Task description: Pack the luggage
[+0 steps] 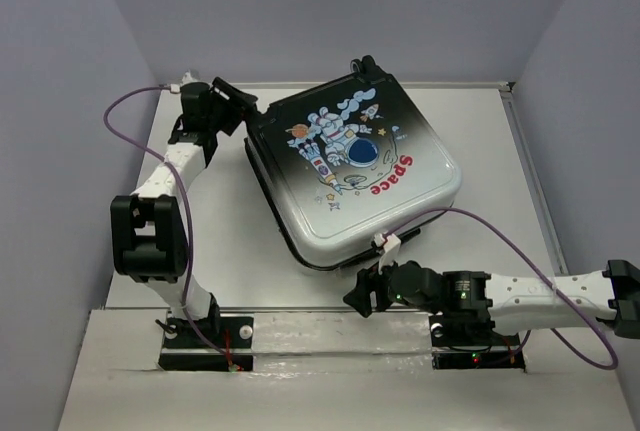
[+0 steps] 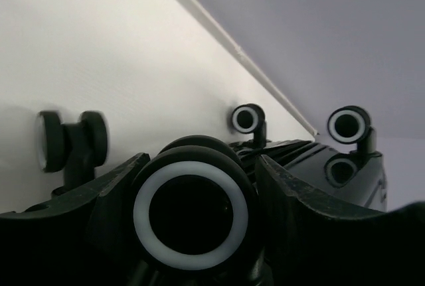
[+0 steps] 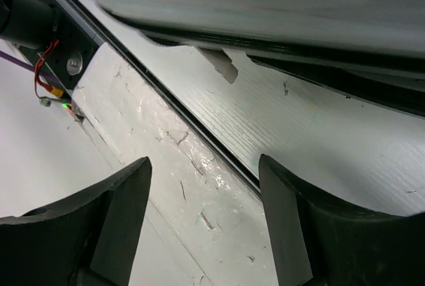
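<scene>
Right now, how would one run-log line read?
white-to-black hard-shell suitcase: closed, flat | left gripper: around black wheel, grip unclear | right gripper: open, empty

- The luggage (image 1: 355,166) lay shut and flat, skewed, toward the table's (image 1: 480,131) far side.
- Astronaut print and red "Space" faced up; the shell faded black to white.
- Its wheels (image 2: 191,214) were black, white-ringed.

White table (image 1: 250,251), grey walls on 3 sides, taped strip (image 1: 330,326) along near edge. Luggage (image 1: 355,166) lies flat & closed on it, printed shell up, skewed, center-right twd far edge. Left arm base (image 1: 205,341) & right arm base (image 1: 478,343) sit at near edge.
</scene>
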Controlling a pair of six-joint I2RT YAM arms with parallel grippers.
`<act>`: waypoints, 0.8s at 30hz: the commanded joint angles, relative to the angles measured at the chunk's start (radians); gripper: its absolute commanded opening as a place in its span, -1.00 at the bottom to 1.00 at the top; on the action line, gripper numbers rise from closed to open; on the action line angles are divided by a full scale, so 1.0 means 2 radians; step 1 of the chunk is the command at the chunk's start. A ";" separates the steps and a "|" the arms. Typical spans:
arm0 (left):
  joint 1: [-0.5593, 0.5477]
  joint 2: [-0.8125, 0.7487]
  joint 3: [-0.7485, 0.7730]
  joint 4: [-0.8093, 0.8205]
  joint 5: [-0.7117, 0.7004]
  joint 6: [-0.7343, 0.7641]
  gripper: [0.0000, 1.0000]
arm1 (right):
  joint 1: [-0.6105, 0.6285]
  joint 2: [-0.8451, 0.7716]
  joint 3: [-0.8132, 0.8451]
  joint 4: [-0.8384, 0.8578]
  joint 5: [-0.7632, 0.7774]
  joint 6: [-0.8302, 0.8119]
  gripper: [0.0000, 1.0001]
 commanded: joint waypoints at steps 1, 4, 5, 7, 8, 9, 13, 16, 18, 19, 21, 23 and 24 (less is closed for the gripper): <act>-0.006 -0.104 0.126 0.142 0.033 0.003 -0.88 | -0.001 -0.009 0.017 0.008 0.010 -0.003 0.54; -0.008 -0.104 0.149 0.114 0.032 0.003 -0.88 | -0.001 -0.011 0.018 0.008 0.011 -0.004 0.63; -0.011 -0.099 0.167 0.104 0.031 0.008 -0.88 | -0.001 -0.010 0.018 0.008 0.016 -0.004 0.67; -0.013 -0.091 0.179 0.067 0.022 0.022 -0.88 | -0.001 -0.006 0.021 0.004 0.025 -0.003 0.68; -0.013 -0.090 0.166 0.061 0.022 0.019 -0.89 | -0.001 0.000 0.023 -0.002 0.025 -0.002 0.68; -0.011 -0.096 0.151 0.073 0.023 0.016 -0.89 | -0.001 0.002 0.025 -0.003 0.025 0.000 0.68; -0.011 -0.121 0.099 0.079 0.017 0.014 -0.88 | -0.001 -0.004 0.022 -0.007 0.027 0.005 0.67; -0.009 -0.127 0.091 0.049 0.003 0.040 -0.88 | -0.001 -0.019 0.017 -0.015 0.024 0.009 0.68; -0.003 -0.116 0.086 0.026 0.001 0.052 -0.89 | -0.001 -0.021 0.014 -0.018 0.027 0.012 0.69; -0.001 -0.114 0.081 0.024 0.001 0.053 -0.88 | -0.001 -0.020 0.014 -0.019 0.029 0.015 0.69; 0.005 -0.108 0.063 0.021 0.001 0.054 -0.89 | -0.001 -0.010 0.019 -0.018 0.038 0.012 0.69; 0.010 -0.101 0.054 0.017 -0.005 0.055 -0.88 | -0.001 -0.002 0.023 -0.016 0.047 0.007 0.65; 0.012 -0.097 0.051 0.014 -0.011 0.054 -0.88 | -0.001 0.006 0.029 -0.014 0.052 0.004 0.55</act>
